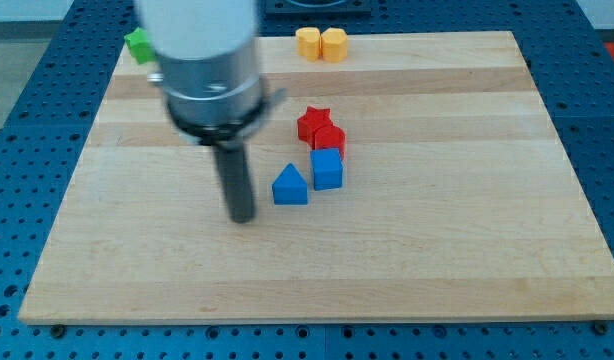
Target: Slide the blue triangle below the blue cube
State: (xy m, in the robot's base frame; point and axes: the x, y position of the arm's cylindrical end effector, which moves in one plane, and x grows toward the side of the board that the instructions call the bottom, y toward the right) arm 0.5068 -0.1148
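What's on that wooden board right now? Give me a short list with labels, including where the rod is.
rod: my tip rests on the board, to the view's left of the blue triangle, apart from it
blue cube: right beside the triangle
red blocks: above the cube
yellow blocks: top edge
green block: top left corner
board: wood

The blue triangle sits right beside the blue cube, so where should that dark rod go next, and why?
Probably toward the view's top, behind the blue triangle. My tip stands to its left, slightly lower, apart from it. The triangle lies left of the blue cube, so it likely needs pushing down, then rightward.
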